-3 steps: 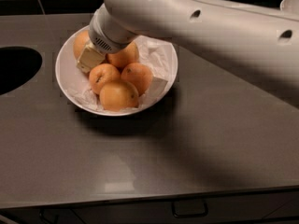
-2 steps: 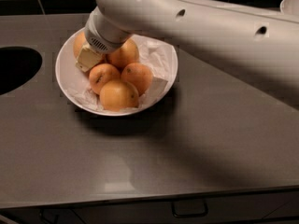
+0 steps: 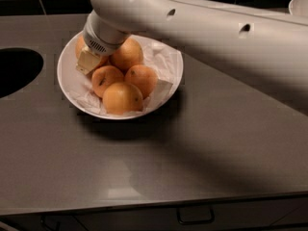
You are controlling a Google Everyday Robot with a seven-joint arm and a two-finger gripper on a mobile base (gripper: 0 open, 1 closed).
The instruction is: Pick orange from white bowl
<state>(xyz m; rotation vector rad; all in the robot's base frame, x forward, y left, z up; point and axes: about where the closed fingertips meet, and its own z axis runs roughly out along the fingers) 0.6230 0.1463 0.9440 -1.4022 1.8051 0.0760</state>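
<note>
The white bowl [image 3: 166, 88], lined with crumpled white paper, stands on the dark counter left of centre and holds several oranges. The largest, paler orange [image 3: 121, 98] lies at the front of the bowl. Smaller, deeper-orange ones lie behind it [image 3: 107, 78], [image 3: 143, 78], [image 3: 127, 54]. One more [image 3: 80, 46] at the back left is mostly hidden by the arm. My gripper [image 3: 89, 61] reaches down into the bowl's back left, pressed among the back-left oranges and apart from the front one. The white arm comes in from the upper right.
A dark round hole [image 3: 17, 71] is cut into the counter at the far left. The counter's front edge [image 3: 154, 203] runs above drawers with handles. Pale dishes [image 3: 299, 4] stand at the far upper right corner.
The arm has shifted slightly to the left and the gripper has sunk a little lower among the back-left oranges. The oranges and bowl have not moved.
</note>
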